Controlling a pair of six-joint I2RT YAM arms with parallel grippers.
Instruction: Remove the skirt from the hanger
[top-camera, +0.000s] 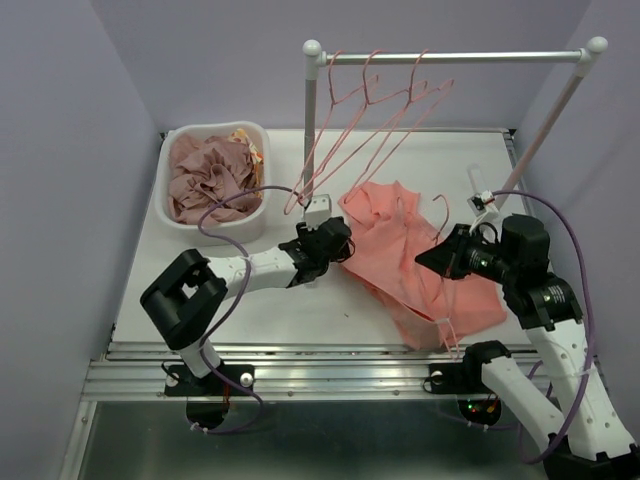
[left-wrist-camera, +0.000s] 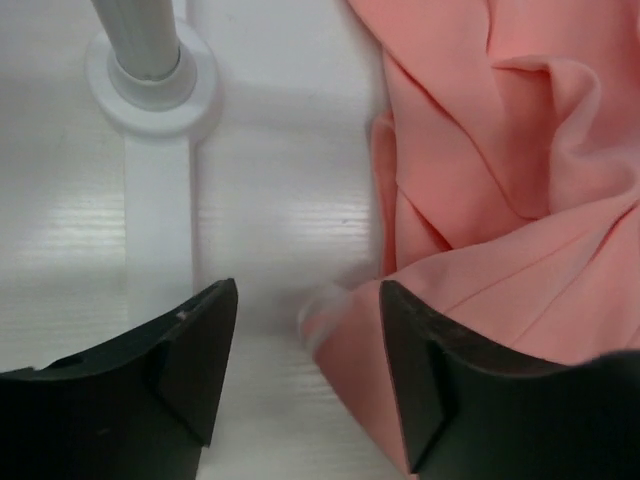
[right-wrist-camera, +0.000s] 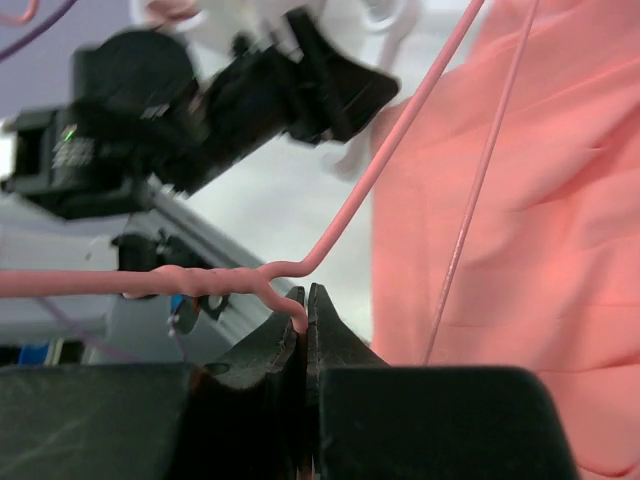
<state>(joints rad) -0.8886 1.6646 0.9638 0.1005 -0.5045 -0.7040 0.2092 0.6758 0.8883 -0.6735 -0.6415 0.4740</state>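
Your left tool (left-wrist-camera: 308, 300) lies low, spread apart, at the edge of the skirt (left-wrist-camera: 500, 180); your right tool (right-wrist-camera: 305, 305) is clamped on the hanger (right-wrist-camera: 210, 282).

hanger (right-wrist-camera: 400, 130): we lose its wire past the top and left edges of the right wrist view.
skirt (left-wrist-camera: 500, 150): cut off at the right edge in both wrist views.
left arm (right-wrist-camera: 140, 115): blurred for us from the right wrist.
post (left-wrist-camera: 140, 35): top cropped, left wrist view.

- Top camera is looking down over the whole desk (top-camera: 300, 310) from behind.
- Left wrist camera is facing down, close on the skirt's (left-wrist-camera: 500, 150) edge.
- Right wrist camera is peering past the hanger (right-wrist-camera: 200, 281), along the same skirt, toward the left arm (right-wrist-camera: 130, 120).
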